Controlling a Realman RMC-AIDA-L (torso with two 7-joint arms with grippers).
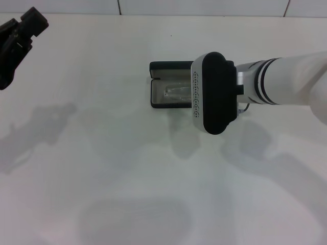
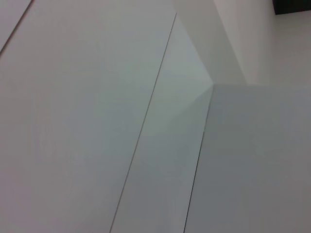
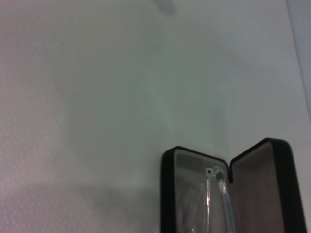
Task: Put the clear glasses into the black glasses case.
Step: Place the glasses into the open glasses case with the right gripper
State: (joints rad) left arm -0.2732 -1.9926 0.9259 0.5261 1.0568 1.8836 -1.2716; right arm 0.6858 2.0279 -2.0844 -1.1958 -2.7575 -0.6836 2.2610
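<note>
Head view | clear glasses (image 1: 176, 92) lengthwise in black glasses case (image 1: 163, 69) (open)

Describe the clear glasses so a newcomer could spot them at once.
On the white table, find the open black glasses case, partly hidden under the right arm's wrist. The clear glasses lie inside on its pale lining, see-through and colourless, showing only as faint glints.

We count one black glasses case (image 1: 159, 87) open on one white table (image 1: 102, 168), one pair of clear glasses (image 1: 179, 92) inside it, and two robot arms.
</note>
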